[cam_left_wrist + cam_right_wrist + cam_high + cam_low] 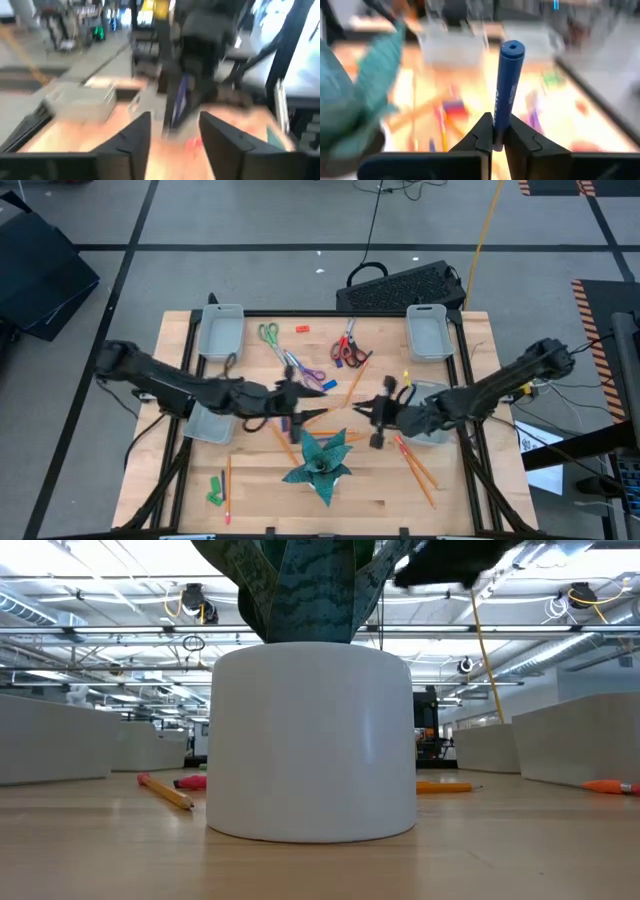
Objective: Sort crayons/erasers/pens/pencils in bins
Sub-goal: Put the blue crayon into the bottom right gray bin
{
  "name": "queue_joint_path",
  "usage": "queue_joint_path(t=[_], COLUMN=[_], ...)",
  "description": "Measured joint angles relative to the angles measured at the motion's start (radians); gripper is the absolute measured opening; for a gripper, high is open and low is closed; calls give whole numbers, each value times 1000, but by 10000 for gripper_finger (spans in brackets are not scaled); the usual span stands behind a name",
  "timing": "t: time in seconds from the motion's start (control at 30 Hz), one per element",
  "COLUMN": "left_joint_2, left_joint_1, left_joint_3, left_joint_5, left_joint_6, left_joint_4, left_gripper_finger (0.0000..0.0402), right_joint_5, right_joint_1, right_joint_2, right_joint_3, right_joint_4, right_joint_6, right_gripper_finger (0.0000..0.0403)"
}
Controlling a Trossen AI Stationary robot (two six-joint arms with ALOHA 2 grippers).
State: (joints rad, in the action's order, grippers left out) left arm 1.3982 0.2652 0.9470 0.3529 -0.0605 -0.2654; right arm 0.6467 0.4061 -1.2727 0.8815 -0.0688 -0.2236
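Note:
My right gripper (362,412) hangs over the table's middle, just far of the potted plant (320,462), and is shut on a dark blue pen (506,90). My left gripper (297,402) faces it from the left, open, with nothing between its fingers (136,137). The left wrist view shows the pen (179,102) ahead, in the other gripper. Four grey-white bins stand around: far left (222,330), far right (428,332), mid left (210,423) and mid right (436,420). Orange pencils lie loose on the wood (415,465), (228,485), (355,385). My right gripper pinches the blue pen near one end (497,131) between its two fingers, which come in from the table's right side. The rest of the pen sticks out past the fingertips, ending in its round hollow end (512,50). The pen is lifted clear of the table.
The plant's white pot (312,740) fills the low view, with a pencil (165,790) beside it. Scissors lie at the far middle (268,335), (345,350), (305,370). A red eraser (302,329), a blue one (328,383) and green pieces (215,490) are scattered about.

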Motion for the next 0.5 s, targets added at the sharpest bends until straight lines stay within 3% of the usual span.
queue_joint_path(t=[0.13, 0.23, 0.37, 0.5], left_joint_2=[-133, -176, -180, -145], left_joint_1=[44, 74, 115, 131], left_joint_3=[1, 0, -1, -1], left_joint_5=[47, 65, 113, 120], left_joint_6=[-120, -211, -311, -350], left_joint_4=[305, 455, 592, 648], left_gripper_finger=[219, 233, 236, 237], right_joint_5=[-64, -193, -327, -445], right_joint_1=[-10, -23, -3, 10], right_joint_2=[49, 60, 61, 61], right_joint_3=[162, 199, 128, -2], right_joint_4=[-654, -974, -1186, -1163], right_joint_6=[-411, -683, -967, -1079], right_gripper_finger=[19, 19, 19, 19])
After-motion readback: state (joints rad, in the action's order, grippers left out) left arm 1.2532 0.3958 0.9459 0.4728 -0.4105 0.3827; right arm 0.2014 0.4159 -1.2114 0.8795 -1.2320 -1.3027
